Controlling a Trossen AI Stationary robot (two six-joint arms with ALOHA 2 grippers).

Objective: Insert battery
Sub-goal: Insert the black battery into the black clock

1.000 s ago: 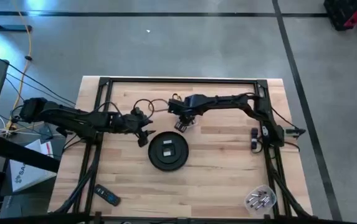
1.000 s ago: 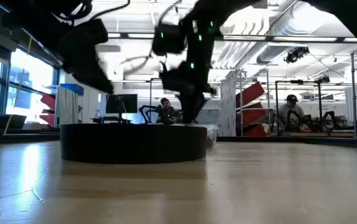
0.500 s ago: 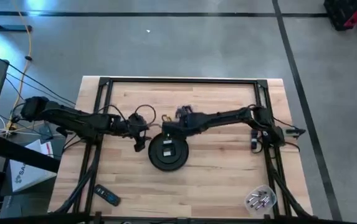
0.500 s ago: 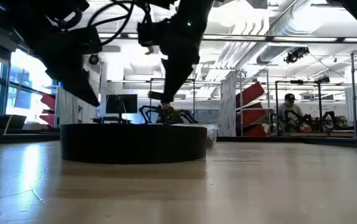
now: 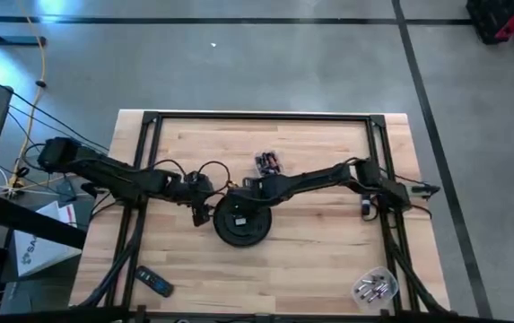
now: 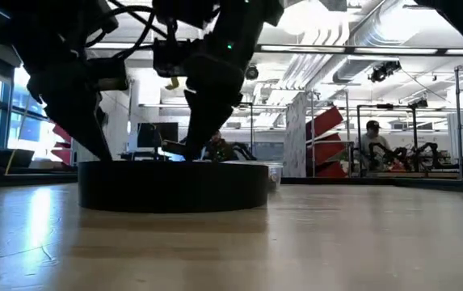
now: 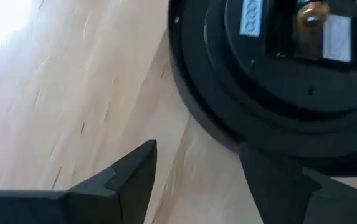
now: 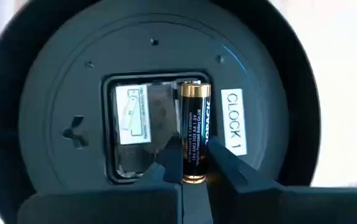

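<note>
A black round clock (image 5: 241,220) lies back-up on the wooden table; its open battery compartment (image 8: 144,134) faces up. My right gripper (image 8: 197,168) hovers over the clock's far part (image 5: 239,199), shut on a black-and-gold battery (image 8: 194,127) that lies over the compartment's side next to the "CLOCK 1" label. My left gripper (image 7: 200,177) stands open at the clock's left rim (image 7: 209,130), one finger over the table, the other by the rim. In the low view both grippers reach down behind the clock (image 6: 173,186). My right gripper pinches the battery's two long sides near one end (image 8: 194,168) between its two fingers. The fingers slant down from the table's far right and lie along the battery, which sticks out past the fingertips over the compartment. Whether it rests in the compartment, I cannot tell. My left gripper has one finger (image 7: 271,180) close against the clock's rim; whether it touches, I cannot tell.
A small pack of batteries (image 5: 268,162) lies on the table beyond the clock. A remote (image 5: 153,283) lies near the front left corner, and a clear tub of batteries (image 5: 375,289) at the front right. Black frame rails border the table.
My right gripper has carried the battery from the table's far middle toward the near-left and down over the clock's back. My left gripper has come down and a little nearer, to the clock's left rim. The clock has stayed in place.
</note>
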